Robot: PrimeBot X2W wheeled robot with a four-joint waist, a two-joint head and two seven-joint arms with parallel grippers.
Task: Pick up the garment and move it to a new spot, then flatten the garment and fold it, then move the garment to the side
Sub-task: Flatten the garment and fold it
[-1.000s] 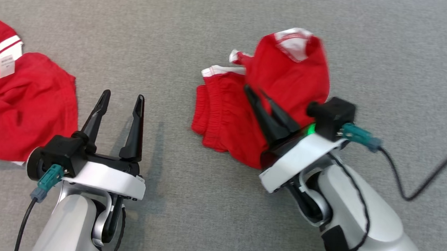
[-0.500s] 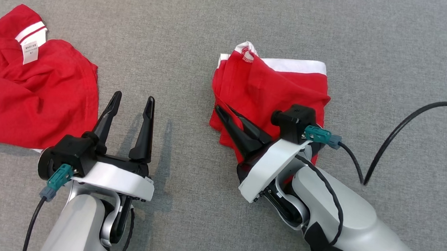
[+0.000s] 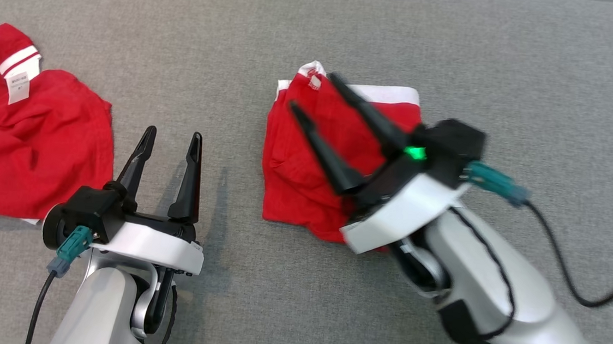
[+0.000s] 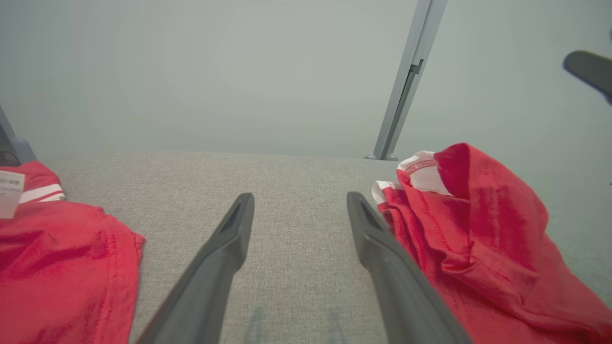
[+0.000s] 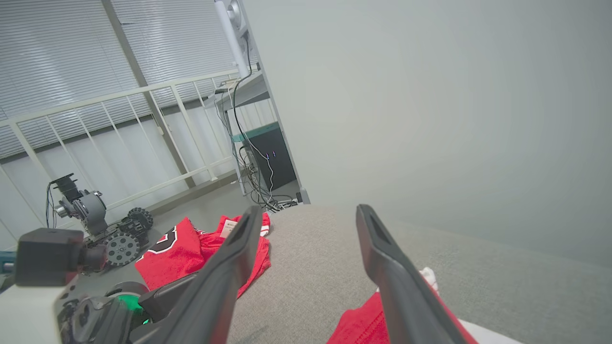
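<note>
The right gripper (image 3: 313, 91), clamped shut a second ago, now stands spread and lifted above the folded red garment (image 3: 293, 171) lying mid-table (image 3: 458, 52). The left gripper (image 3: 173, 133) waits nearby, fingers apart. The cloth looks soft, light and floppy, so pinching a thick folded edge seems best.

The table (image 3: 459, 42) was wide and flat, with a soft grey cloth all over its top and a round corner at the far left. Near the middle lay the garment (image 3: 294, 193), red and folded into a small thick pile, with a white band (image 3: 400, 95) along its far edge. Well apart from it, at the left edge, lay a shirt (image 3: 40, 151), red too and all crumpled, with a white stripe at the neck and a white tag (image 3: 16, 88) on top, and bare grey cloth showed between the two.
</note>
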